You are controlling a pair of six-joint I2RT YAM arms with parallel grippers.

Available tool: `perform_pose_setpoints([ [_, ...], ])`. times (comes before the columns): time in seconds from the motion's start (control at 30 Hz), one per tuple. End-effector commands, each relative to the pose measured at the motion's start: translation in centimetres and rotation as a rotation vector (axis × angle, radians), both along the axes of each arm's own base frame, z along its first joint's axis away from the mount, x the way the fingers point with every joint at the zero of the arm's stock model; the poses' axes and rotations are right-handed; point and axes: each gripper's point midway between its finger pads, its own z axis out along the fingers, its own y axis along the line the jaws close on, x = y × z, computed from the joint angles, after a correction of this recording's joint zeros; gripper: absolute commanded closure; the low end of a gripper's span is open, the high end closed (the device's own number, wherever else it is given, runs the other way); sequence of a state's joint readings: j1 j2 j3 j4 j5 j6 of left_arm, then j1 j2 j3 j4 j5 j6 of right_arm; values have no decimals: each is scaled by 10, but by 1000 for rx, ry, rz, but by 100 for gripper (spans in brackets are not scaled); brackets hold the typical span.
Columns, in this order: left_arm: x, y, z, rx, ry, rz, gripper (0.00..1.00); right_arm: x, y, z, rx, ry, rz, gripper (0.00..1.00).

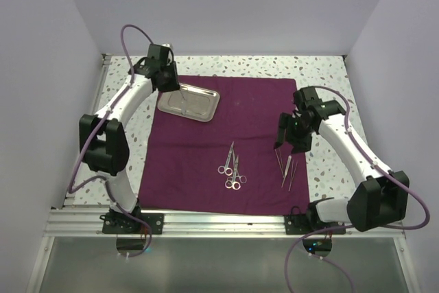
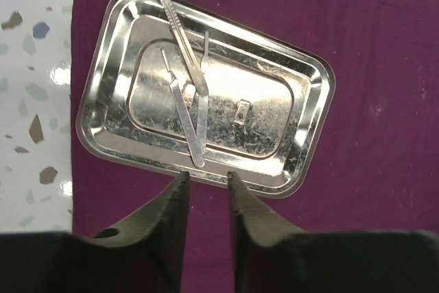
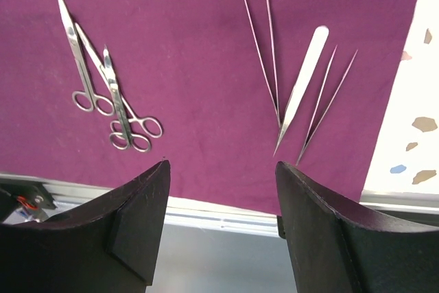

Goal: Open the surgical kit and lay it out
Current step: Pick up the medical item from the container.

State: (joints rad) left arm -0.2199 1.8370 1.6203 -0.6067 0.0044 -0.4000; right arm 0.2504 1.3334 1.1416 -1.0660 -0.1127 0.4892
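At the far-left corner of the cloth wrap (image 1: 254,114), steel tray (image 1: 200,105) with thin instruments (image 2: 194,118) inside | left gripper (image 2: 208,180) above its rim, barely parted, empty — right gripper (image 3: 223,169) wide, empty | scissors (image 1: 232,168) mid-cloth, tweezers (image 1: 287,166) near right edge | risk: you clip the rim, tray skids

White links (image 1: 130,97), black joints (image 1: 106,149), purple cables (image 1: 125,36); left end effector (image 2: 206,175) and right end effector (image 3: 223,164) are black.
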Motion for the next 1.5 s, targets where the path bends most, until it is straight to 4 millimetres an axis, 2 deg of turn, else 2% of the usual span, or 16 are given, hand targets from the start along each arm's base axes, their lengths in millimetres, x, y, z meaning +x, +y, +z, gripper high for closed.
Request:
perform_pose_setpoints([
  [0.0,10,13,-9,43,-30,71,65,-5,8,4,60,-22,18,34],
  [0.07,19,18,-20,69,-20,105,53,-11,6,4,59,-23,16,34],
  [0.13,31,21,-21,86,-31,131,49,-16,1,8,44,-34,4,33],
  [0.17,35,23,-35,108,-8,144,47,-17,0,10,37,-37,2,33],
  [0.23,48,22,-38,112,-14,151,47,-19,-6,14,11,-48,-7,33],
  [0.27,52,23,-53,124,10,156,46,-23,-8,16,2,-44,-8,33],
  [0.43,79,19,-78,136,27,177,48,-32,-17,19,-34,-37,-38,33],
  [0.5,91,18,-75,133,8,186,48,-34,-19,19,-41,-33,-54,33],
  [0.53,93,19,-87,141,25,195,48,-36,-20,19,-49,-27,-56,33],
  [0.6,103,17,-83,138,8,198,48,-37,-24,19,-67,-22,-71,33],
  [0.67,108,16,-92,139,16,198,48,-38,-26,18,-76,-16,-83,33],
  [0.7,115,13,-86,131,-5,191,48,-38,-26,17,-77,-11,-88,33],
  [0.83,125,11,-100,141,7,179,48,-37,-28,15,-89,-3,-102,33],
  [1.03,123,19,-119,176,53,200,50,-30,-25,13,-86,4,-115,33],
  [1.2,118,20,-124,180,62,197,53,-22,-23,8,-90,15,-116,33],
  [1.47,113,24,-145,206,96,183,63,-9,-21,4,-96,17,-97,33],
])
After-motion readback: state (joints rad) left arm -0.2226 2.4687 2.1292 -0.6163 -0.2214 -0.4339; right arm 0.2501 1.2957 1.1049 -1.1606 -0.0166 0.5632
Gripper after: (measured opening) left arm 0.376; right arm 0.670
